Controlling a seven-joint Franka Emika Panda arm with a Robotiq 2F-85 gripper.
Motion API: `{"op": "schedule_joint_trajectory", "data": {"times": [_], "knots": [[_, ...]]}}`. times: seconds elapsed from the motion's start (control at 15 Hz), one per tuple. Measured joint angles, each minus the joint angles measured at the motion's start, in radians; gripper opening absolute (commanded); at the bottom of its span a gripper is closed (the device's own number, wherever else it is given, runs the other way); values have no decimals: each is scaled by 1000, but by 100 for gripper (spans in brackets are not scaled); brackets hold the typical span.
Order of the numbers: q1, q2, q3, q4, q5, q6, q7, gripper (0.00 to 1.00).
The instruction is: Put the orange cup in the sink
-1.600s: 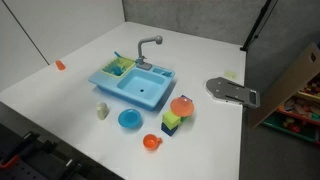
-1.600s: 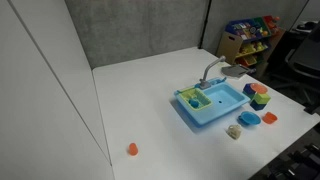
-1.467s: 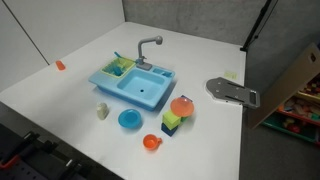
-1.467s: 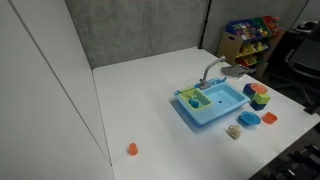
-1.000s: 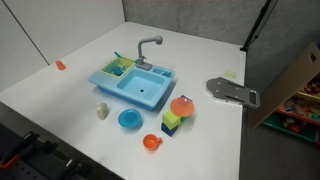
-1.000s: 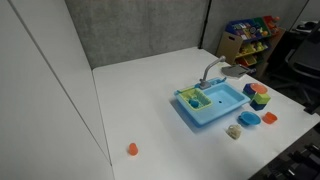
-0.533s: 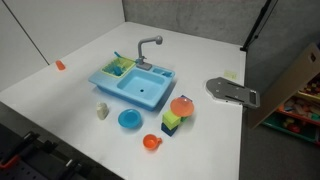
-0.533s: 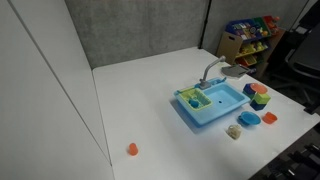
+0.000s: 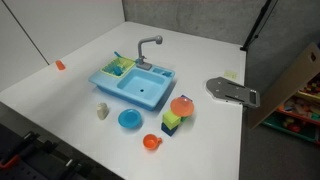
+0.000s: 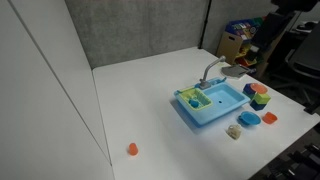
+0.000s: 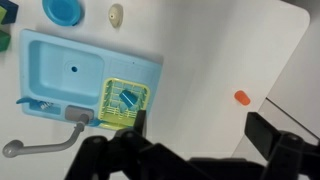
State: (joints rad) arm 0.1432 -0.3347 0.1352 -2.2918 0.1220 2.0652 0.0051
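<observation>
The tiny orange cup [image 9: 60, 65] lies on the white table near its left edge, well away from the sink; it also shows in the other exterior view [image 10: 132, 149] and in the wrist view [image 11: 242, 97]. The light blue toy sink [image 9: 158, 78] with a grey faucet [image 9: 148, 45] stands mid-table in both exterior views [image 10: 232, 108] and in the wrist view [image 11: 40, 50]. Its basin holds nothing. My gripper [image 11: 200, 128] is high above the table, open and empty, its dark fingers wide apart. The cup lies between them in the picture, far below.
A green rack [image 11: 125, 100] fills the sink's side section. In front of the sink stand a blue plate [image 9: 129, 119], an orange-red bowl [image 9: 151, 142], a salmon-red round piece [image 9: 181, 106] and a small white object [image 9: 102, 111]. A grey metal plate [image 9: 232, 91] lies at the table edge.
A dark part of my arm has come into view at the top right of an exterior view. The cup, sink and other toys have not moved.
</observation>
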Motion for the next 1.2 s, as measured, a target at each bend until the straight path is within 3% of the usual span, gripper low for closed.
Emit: {"op": "schedule_joint_trajectory", "data": {"times": [0.6, 1.2], "knots": [[38, 303, 39, 70, -1, 98, -9, 100], [72, 553, 53, 91, -117, 333, 21, 100]]}}
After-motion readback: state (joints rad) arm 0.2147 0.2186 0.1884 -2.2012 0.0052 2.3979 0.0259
